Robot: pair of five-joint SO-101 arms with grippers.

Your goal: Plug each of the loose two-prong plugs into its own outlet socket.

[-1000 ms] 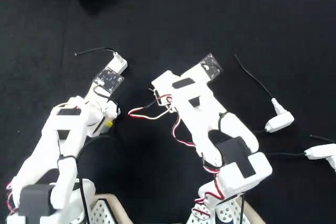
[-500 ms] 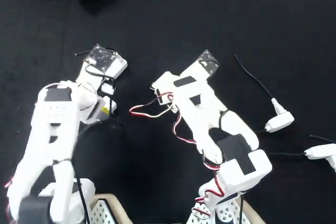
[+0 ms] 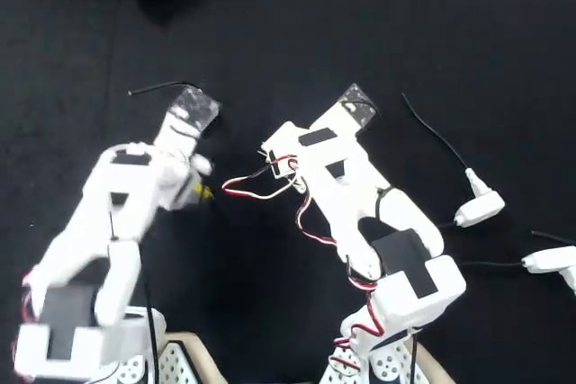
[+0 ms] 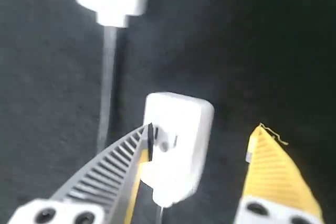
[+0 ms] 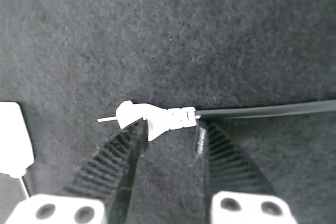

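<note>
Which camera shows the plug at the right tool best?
The right wrist view: the white two-prong plug lies between the right tool's open fingers, prong and cord clear. In the high view that tool covers it.

White plug (image 3: 477, 205) lying toward the table's right edge, black cord trailing back; second plug (image 3: 547, 262) right at that edge. Third plug (image 5: 152, 119) flat mid-table, prong sideways. White socket (image 4: 176, 140) left of centre.

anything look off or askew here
The white socket block sits off-centre in the left gripper: it is against the grey finger, with a gap to the yellow finger. Nothing looks damaged or spilled.
</note>
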